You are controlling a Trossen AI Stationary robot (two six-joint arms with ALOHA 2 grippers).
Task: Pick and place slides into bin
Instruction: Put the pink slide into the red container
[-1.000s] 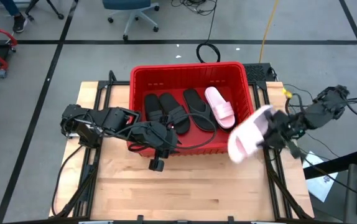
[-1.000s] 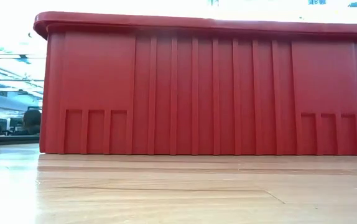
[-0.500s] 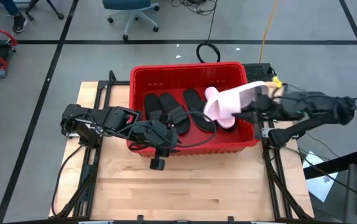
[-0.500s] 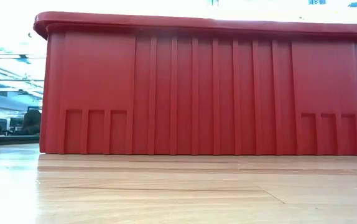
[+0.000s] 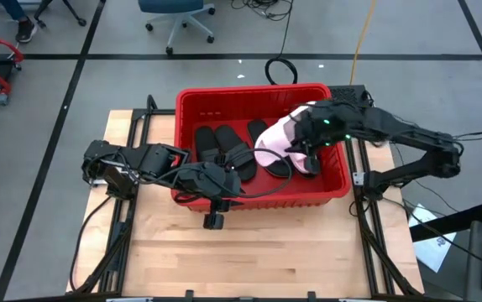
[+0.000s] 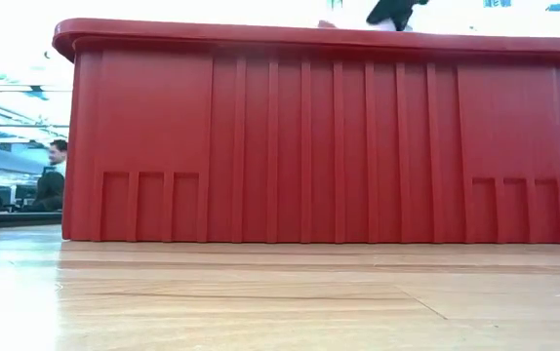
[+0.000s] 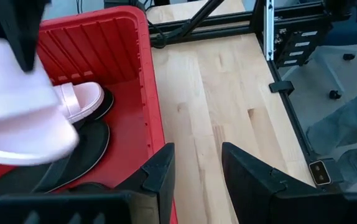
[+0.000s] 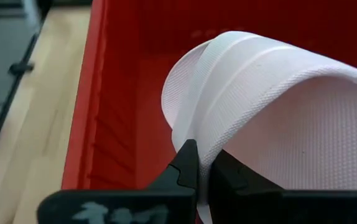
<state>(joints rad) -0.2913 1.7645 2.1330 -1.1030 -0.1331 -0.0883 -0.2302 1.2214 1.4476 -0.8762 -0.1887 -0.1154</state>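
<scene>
A pale pink slide [image 5: 273, 144] is being held over the right part of the red bin [image 5: 192, 101], pinched tight at its edge by the right gripper [image 8: 198, 167]. The other pink slide [image 7: 84, 98] and the black ones [image 5: 224, 151] are lying inside already. The slide should be lowered close to the floor, probably beside its partner, before being let go. The left gripper [image 7: 196, 169] is being kept open, holding nothing, at the bin's near wall.

bin [image 5: 199, 105] far end bare, near half crowded with slides [image 5: 224, 151]
</scene>
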